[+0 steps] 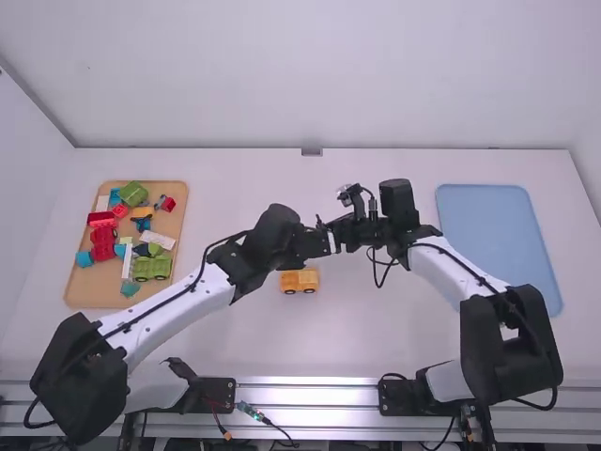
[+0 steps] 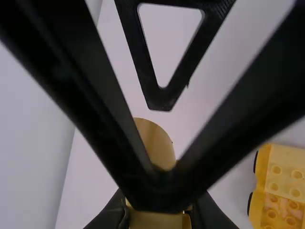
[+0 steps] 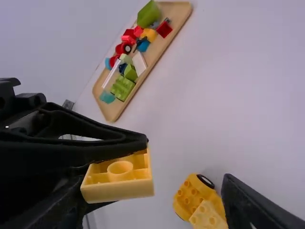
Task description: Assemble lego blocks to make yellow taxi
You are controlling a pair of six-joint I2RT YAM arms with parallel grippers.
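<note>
Several small toy bricks crowd the wooden tray (image 1: 92,291) at the left of the table, among them a red vehicle (image 1: 103,244), a studded green block (image 1: 151,268) and a white plate (image 1: 158,239). All of that is well apart from the work.

Next comes the left gripper (image 3: 126,172), its arm reaching in to the middle. Its jaws are closed on a yellow rounded brick (image 3: 119,191), the hollow underside and its round tube turned towards the right wrist camera.

Just to the camera side of the two grippers sits the yellow car base (image 1: 300,281), upright on its black wheels, long axis running roughly left to right, studs up. The left arm's wrist is close beside it in the high view.

The right gripper (image 3: 155,188) meets the left from the other side, jaws wide apart with nothing gripped. The brick is at the gap between its fingers, nearer one than the other; whether either touches I cannot tell.

This looks like a handover or a regrip, to get the brick hollow side down for the studs. The right jaws would need centring on it before closing, and the left fingers are the likeliest snag.

Farthest right, behind the right arm, lies the blue tray (image 1: 498,244).
</note>
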